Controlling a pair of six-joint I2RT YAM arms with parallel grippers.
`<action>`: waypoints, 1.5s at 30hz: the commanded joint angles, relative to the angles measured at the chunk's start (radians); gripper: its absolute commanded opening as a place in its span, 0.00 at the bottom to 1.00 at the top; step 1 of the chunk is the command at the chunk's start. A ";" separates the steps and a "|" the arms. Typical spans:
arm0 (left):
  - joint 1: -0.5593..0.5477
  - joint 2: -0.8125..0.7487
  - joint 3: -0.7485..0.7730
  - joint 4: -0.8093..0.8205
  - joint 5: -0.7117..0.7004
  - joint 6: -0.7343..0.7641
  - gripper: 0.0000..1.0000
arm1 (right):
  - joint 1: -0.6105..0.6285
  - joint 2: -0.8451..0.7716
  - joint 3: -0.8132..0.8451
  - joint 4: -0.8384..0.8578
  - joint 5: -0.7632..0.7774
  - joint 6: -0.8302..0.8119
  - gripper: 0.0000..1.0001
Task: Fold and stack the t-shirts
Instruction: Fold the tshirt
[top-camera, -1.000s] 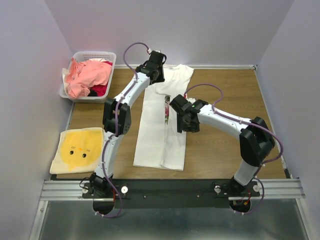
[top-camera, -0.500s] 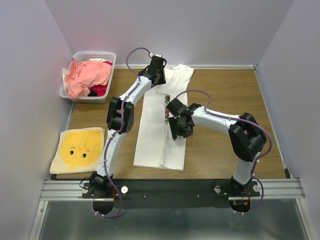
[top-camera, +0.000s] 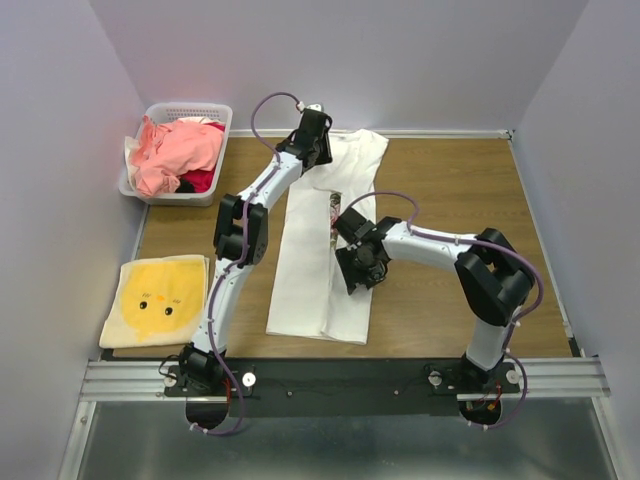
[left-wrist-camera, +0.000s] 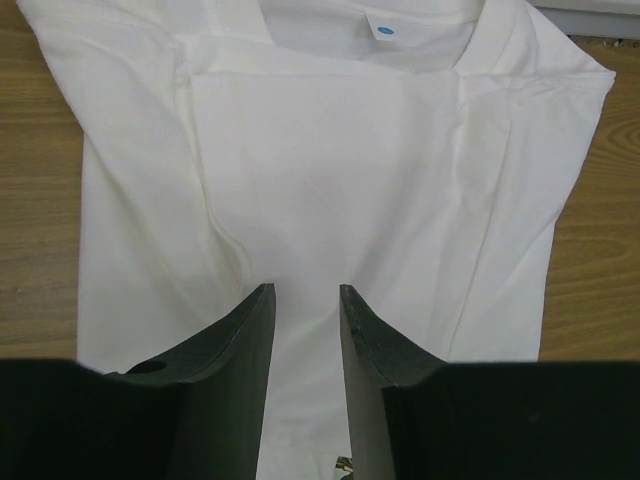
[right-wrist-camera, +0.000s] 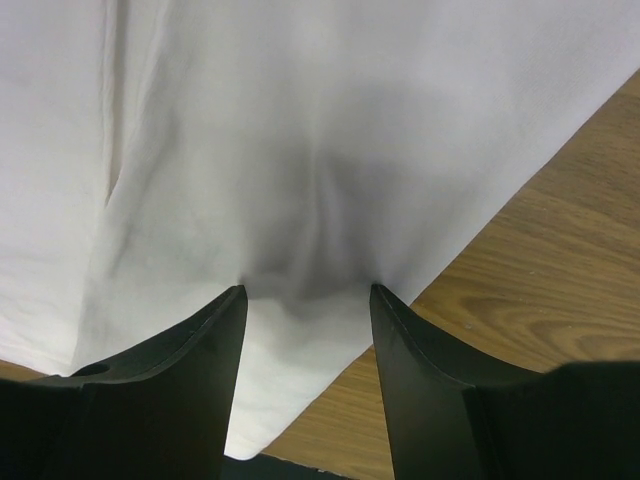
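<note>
- The white t-shirt (top-camera: 305, 270) is soft, smooth cloth. It lies flat in the middle of the brown wooden worktop (top-camera: 450, 180), folded into one long, thin strip. Its neck end points to the far wall.
- A sleeve is tucked in on each side, and soft creases run down the cloth.
- A thin bit of pink and green print (top-camera: 333, 212) peeks out along a fold. It is too small to read.
- A tiny round blue label (left-wrist-camera: 382, 28) sits inside the neck. Nothing on it can be read.
- The white plastic basket (top-camera: 185, 106) stands in the far left corner. Its walls are full of little holes.
- Crumpled pink clothes (top-camera: 180, 150) are piled high in the basket, with a red cloth (top-camera: 200, 180) under them.
- A yellow folded cloth (top-camera: 155, 300) lies near the left front edge. It is a neat square with two dot eyes and a small orange mouth.
- The left pincer (left-wrist-camera: 305, 290) is over the neck end of the white t-shirt. Its two dark, curved fingers stand a little apart, with flat cloth showing between them. It is released and grasps nothing.
- The right pincer (right-wrist-camera: 308, 290) is at the right edge of the white t-shirt, about three quarters of the way down. Its fingers are spread wide and the tips touch the cloth, which puckers a little between them. It is not clenched.
</note>
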 joint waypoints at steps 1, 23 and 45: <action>0.015 0.017 0.032 0.022 -0.010 0.012 0.41 | 0.011 0.041 -0.120 -0.138 -0.015 0.024 0.61; -0.002 0.076 0.009 0.026 0.019 0.062 0.41 | 0.011 -0.068 -0.105 -0.308 0.096 0.110 0.61; -0.004 0.140 0.038 0.062 -0.001 0.039 0.08 | 0.012 -0.093 -0.106 -0.311 0.104 0.133 0.61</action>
